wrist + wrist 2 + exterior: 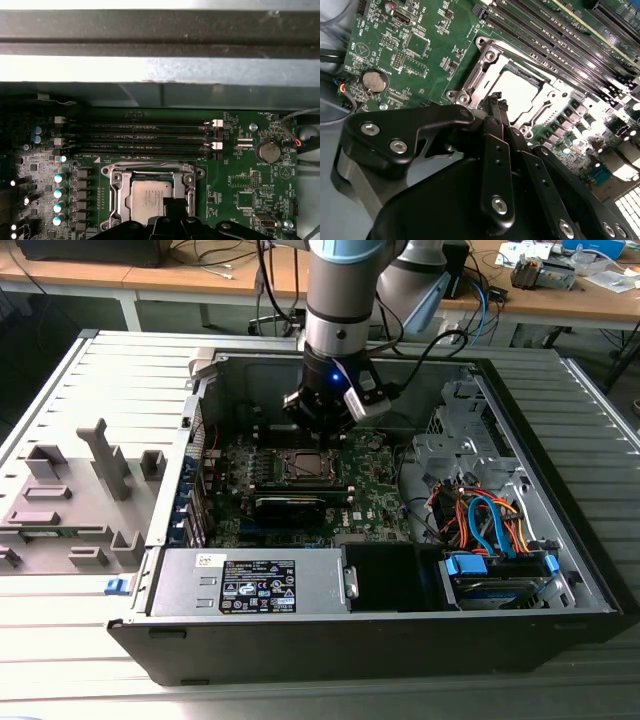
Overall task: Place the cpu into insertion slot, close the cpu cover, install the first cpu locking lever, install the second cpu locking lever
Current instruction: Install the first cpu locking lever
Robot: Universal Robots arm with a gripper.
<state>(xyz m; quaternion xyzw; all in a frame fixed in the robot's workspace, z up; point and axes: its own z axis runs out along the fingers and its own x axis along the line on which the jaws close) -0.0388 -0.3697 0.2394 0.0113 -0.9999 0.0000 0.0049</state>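
The cpu (150, 197) has a dull, matt silver-grey metal top; the cpu cover (116, 187) is bright bare metal; the gripper (499, 102) is satin black with shiny screw heads; the motherboard (427, 60) is glossy green

A grey power supply box (250, 582) sits along the open computer case's (560, 540) near wall, beside a blue drive caddy (497, 568); grey plastic fixtures (70, 500) stand on the table (60, 620).
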